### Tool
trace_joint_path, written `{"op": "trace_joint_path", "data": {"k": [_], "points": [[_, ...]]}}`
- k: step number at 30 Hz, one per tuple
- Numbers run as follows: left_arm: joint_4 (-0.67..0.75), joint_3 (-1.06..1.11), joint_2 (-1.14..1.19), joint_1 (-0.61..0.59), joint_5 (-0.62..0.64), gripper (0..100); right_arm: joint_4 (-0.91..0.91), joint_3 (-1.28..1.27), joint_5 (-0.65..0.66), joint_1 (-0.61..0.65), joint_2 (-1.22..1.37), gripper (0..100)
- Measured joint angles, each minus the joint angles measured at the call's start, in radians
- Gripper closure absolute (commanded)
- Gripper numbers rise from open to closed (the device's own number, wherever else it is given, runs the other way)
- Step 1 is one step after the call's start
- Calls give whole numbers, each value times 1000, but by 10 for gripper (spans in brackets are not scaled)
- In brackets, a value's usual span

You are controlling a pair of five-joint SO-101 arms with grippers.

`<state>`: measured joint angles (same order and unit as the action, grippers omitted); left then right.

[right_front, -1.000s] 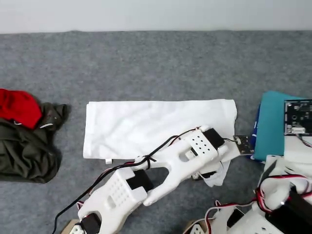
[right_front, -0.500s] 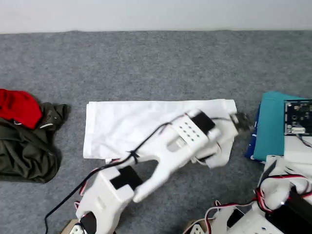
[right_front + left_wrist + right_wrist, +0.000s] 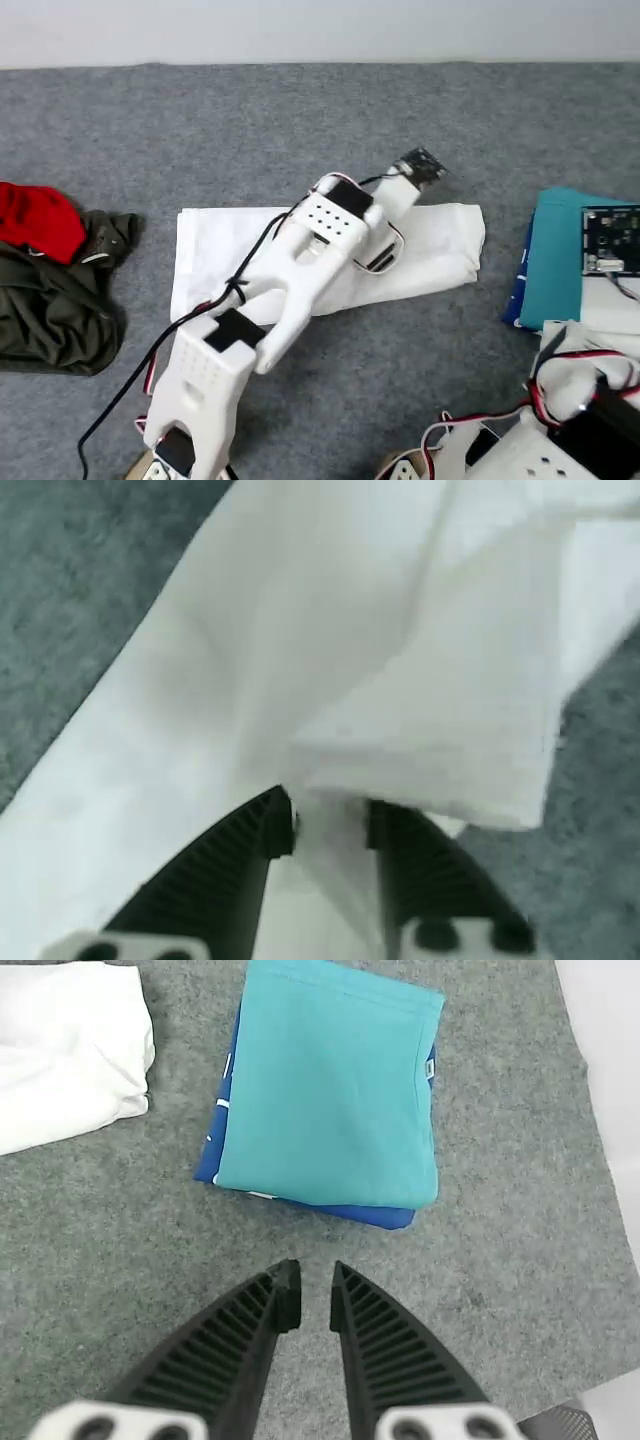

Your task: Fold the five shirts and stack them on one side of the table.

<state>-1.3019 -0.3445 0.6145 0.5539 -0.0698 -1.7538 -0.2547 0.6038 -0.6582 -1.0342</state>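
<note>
White shirt (image 3: 222, 250) lies mid-table, and the left gripper (image 3: 325, 820) is opening over a fold of it. The right gripper (image 3: 312, 1295) hangs over the grey mat (image 3: 120, 1220), jaws narrowly apart and empty, near the teal shirt (image 3: 330, 1090) stacked on the blue shirt (image 3: 380, 1215).

open mat (image 3: 300, 130) behind white shirt (image 3: 440, 250); left arm (image 3: 290, 285) spans shirt; teal stack (image 3: 555, 260) right edge.
</note>
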Motion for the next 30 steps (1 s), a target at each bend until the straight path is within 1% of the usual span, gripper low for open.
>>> {"op": "trace_joint_path", "data": {"k": [7,14,18,22,28,30], "points": [[43,0,48,-66,-15,815,0,0,0,0,0,934],[38,0,51,-109,-25,816,0,0,0,0,0,934],[-11,0,12,-101,-25,816,0,0,0,0,0,934],[-60,0,-57,-64,-31,816,0,0,0,0,0,934],[-64,0,-87,-34,-31,817,0,0,0,0,0,934],[-57,0,-80,-32,-31,833,0,0,0,0,0,934]]}}
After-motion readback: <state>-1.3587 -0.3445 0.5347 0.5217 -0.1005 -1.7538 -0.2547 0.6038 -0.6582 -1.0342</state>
